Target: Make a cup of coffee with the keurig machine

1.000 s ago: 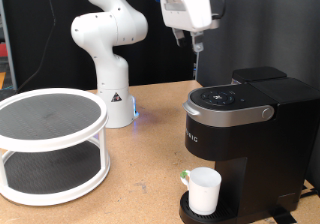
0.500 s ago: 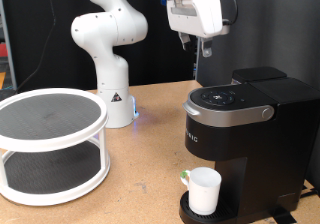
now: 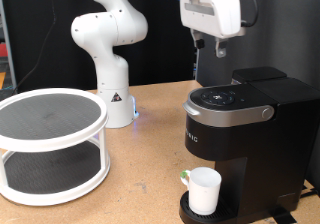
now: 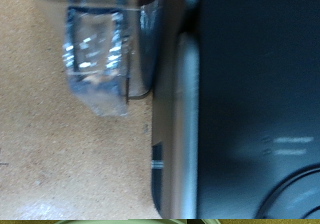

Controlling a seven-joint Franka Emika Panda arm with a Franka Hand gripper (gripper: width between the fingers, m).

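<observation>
The black keurig machine stands at the exterior view's right with its silver-grey lid handle down. The white cup sits upright on the round drip tray under the spout. My gripper hangs in the air above the table just beyond the machine's far side, touching nothing and holding nothing. In the wrist view the machine's black top and a silver edge lie below the hand, beside the brown table. A blurred clear shape there is unidentifiable.
A white two-tier round rack with dark mesh shelves stands at the exterior view's left. The arm's white base is behind the table's middle. A small green patch is on the cup's handle.
The gripper has moved towards the exterior view's right, over the table beyond the machine, closer to its far side. The cup and the machine have not moved.
</observation>
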